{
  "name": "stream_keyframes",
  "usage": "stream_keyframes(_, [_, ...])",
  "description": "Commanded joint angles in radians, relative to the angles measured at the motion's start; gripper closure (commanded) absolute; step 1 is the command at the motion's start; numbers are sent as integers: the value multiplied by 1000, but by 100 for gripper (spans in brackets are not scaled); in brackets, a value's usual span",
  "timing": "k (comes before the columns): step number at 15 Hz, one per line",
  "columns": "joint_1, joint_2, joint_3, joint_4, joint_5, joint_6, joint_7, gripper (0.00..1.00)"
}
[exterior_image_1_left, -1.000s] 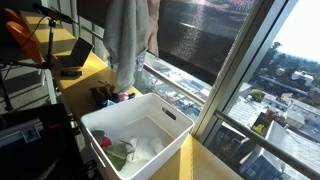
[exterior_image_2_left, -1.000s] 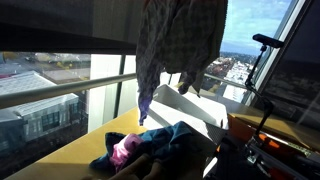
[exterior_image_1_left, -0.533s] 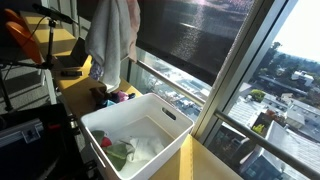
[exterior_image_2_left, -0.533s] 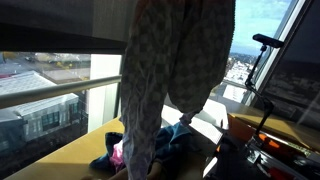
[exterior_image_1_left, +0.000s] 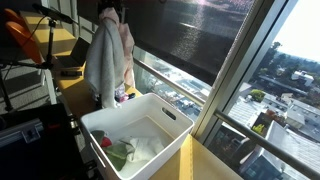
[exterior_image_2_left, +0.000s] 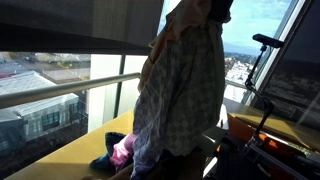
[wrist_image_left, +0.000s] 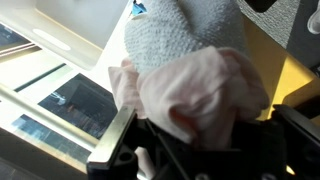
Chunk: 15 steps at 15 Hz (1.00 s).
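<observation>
My gripper (exterior_image_1_left: 111, 12) is shut on the top of a grey checked garment with a pale pink lining (exterior_image_1_left: 106, 62), which hangs straight down from it. In an exterior view the garment (exterior_image_2_left: 183, 92) fills the middle, under the gripper (exterior_image_2_left: 220, 8). Its lower end hangs above a pile of blue and pink clothes (exterior_image_2_left: 128, 150) on the yellow sill, behind the white basket (exterior_image_1_left: 172, 128). In the wrist view the bunched pink and grey cloth (wrist_image_left: 195, 85) is pinched in the gripper (wrist_image_left: 190, 142) and hides the fingertips.
The white basket holds green and red items (exterior_image_1_left: 117, 151). A laptop (exterior_image_1_left: 75, 55) stands on the yellow ledge beyond the pile. Window glass and a rail (exterior_image_1_left: 185, 85) run along one side. Dark equipment (exterior_image_1_left: 25, 130) stands beside the basket.
The gripper has come down and moved away from the basket towards the clothes pile, with the garment still hanging from it. The gripper now shows at the top of both exterior views.
</observation>
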Motion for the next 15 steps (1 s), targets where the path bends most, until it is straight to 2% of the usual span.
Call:
stream_keyframes(1, [9, 20, 5, -65, -10, 52, 11, 100])
stream_keyframes(8, [21, 91, 18, -141, -18, 106, 32, 100])
stream_keyframes(12, [55, 132, 56, -79, -19, 79, 80, 100])
stream_keyframes(15, [92, 200, 95, 28, -43, 57, 133, 100])
